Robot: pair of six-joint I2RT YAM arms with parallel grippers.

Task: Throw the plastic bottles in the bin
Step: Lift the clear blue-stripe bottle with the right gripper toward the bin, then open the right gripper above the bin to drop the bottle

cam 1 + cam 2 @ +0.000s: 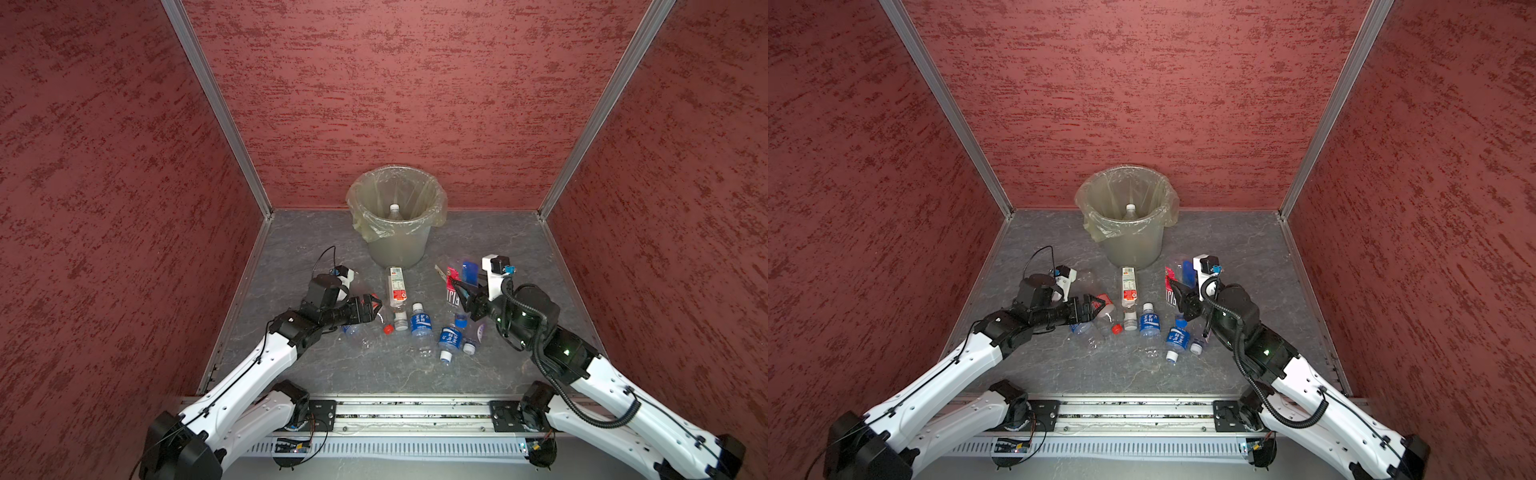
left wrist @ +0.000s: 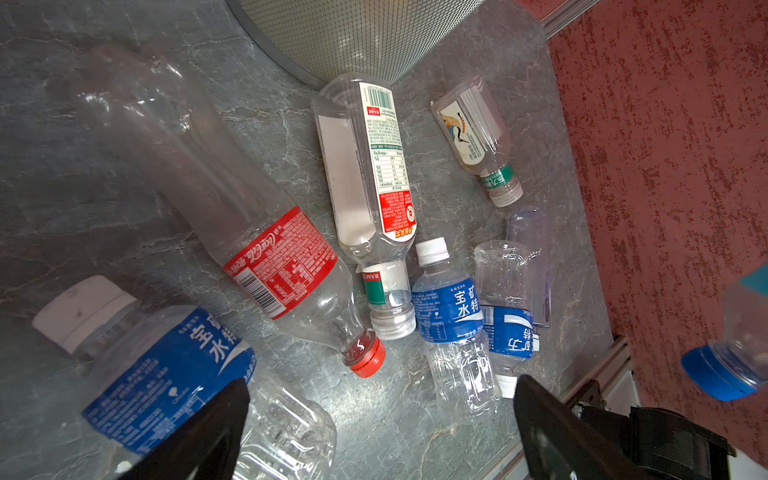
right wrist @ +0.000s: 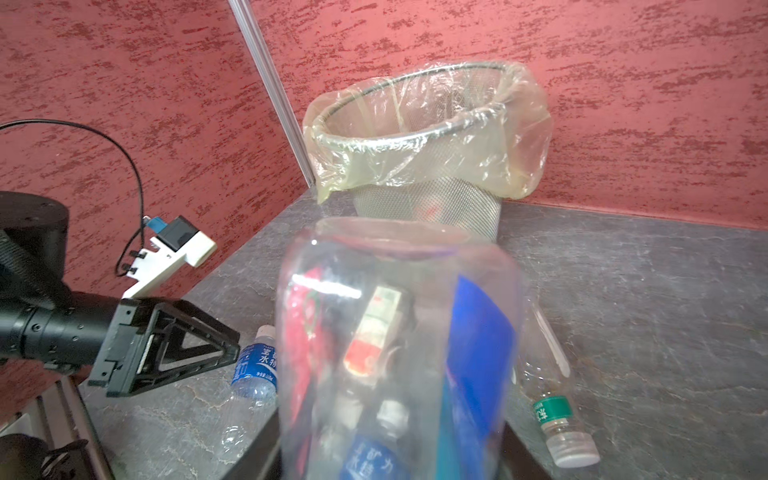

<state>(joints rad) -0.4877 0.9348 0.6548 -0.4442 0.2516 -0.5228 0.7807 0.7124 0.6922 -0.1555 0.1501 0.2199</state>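
While the right gripper [image 1: 461, 293] is clamping a clear blue-labelled bottle [image 1: 469, 270] in its fingers [image 1: 459, 287] above the grey desk [image 1: 374, 374], short of the bag-lined mesh bin [image 1: 397, 249], the left gripper [image 1: 376, 308] is hovering with fingers [image 2: 199, 432] spread wide over a Coca-Cola bottle [image 2: 282, 266], partly hidden beneath it in both top views. The held bottle is filling the lower middle of the right wrist view as a blur, partly hiding the fingers there. One white-capped bottle [image 1: 394, 208] is poking up inside the bin; other bottles [image 1: 420, 326] are lying scattered before it.
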